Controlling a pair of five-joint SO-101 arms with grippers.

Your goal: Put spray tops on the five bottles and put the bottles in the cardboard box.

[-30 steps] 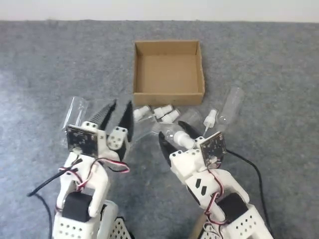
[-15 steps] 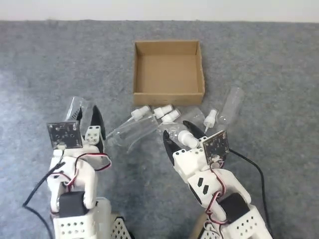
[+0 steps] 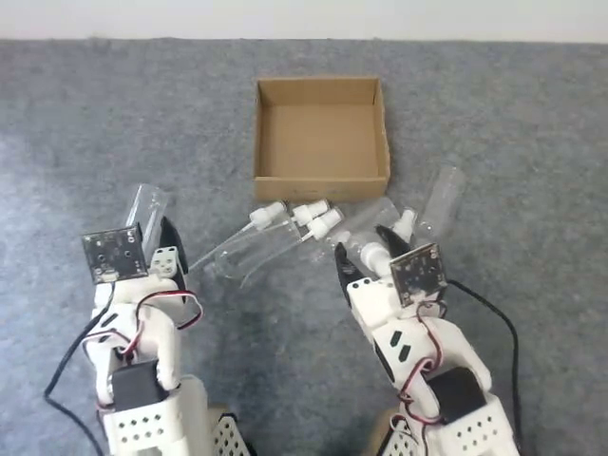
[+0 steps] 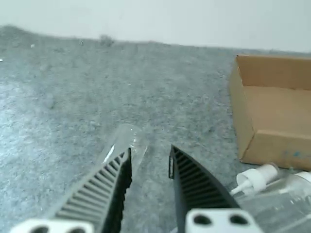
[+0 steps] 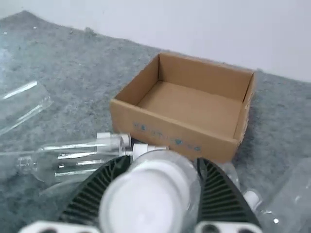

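Note:
My left gripper [image 3: 166, 231] [image 4: 149, 153] is open by a narrow gap with nothing in it. Its tips sit just short of a clear capless bottle [image 3: 144, 207] [image 4: 120, 143] lying at the left. My right gripper [image 3: 364, 247] [image 5: 163, 165] is shut on a clear bottle with a white spray top [image 3: 373, 256] [image 5: 146, 194] on it, in front of the cardboard box [image 3: 321, 180] [image 5: 160, 126]. The box is open and has nothing inside. Between the arms lies a clear capless bottle, with loose white spray tops [image 3: 269, 214] near the box.
Another capless bottle [image 3: 440, 199] [image 5: 291, 194] lies to the right of the box, with a loose spray top [image 3: 404, 225] beside it. Grey carpet [image 3: 532, 142] covers the table. A black cable [image 3: 489, 313] trails from the right arm.
The left arm drew back from the middle bottle and swung left toward the capless bottle. The right arm shifted slightly right and forward with the bottle.

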